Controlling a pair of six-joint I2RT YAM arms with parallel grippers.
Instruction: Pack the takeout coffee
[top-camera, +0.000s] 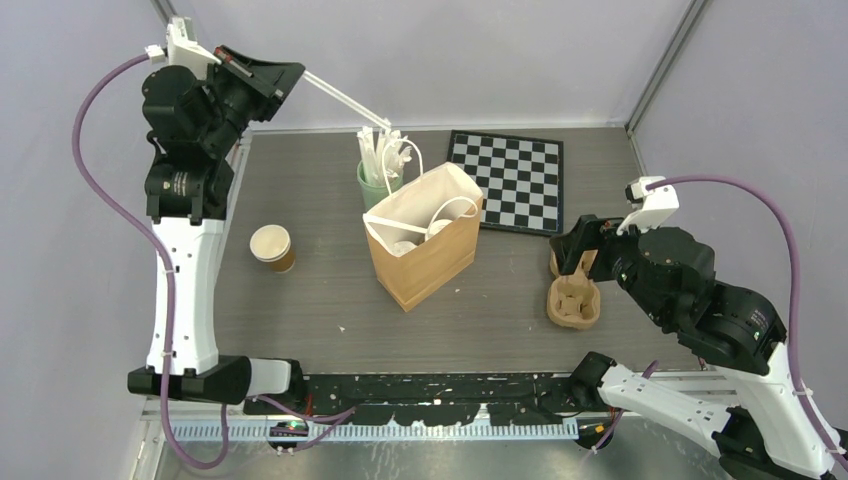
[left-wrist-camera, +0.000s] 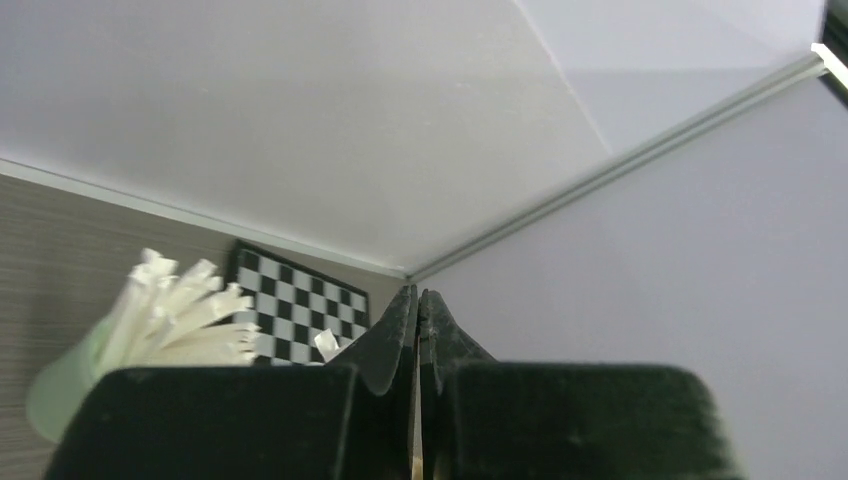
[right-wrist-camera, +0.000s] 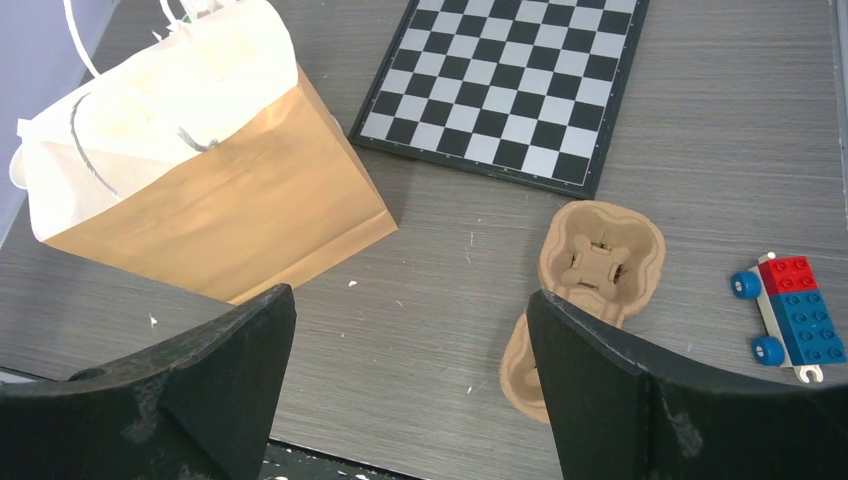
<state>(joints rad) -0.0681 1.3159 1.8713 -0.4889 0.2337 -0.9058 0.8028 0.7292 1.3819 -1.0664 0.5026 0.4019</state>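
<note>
Packing takeout coffee into a brown paper bag on the worktop.
Left of the bag, upright and lidless: a tan paper cup. Far left of the bag, raised: left pincer, clamped shut, a thin white stick at its tip pointing toward the green can; unclear whether gripped. Right of the bag, over the pulp tray: right pincer, spread wide, holding nothing. Likely trouble: crushing or tipping the open cup with a hard squeeze, or snagging it on the bag's slack rim. No legible brand or writing.
</note>
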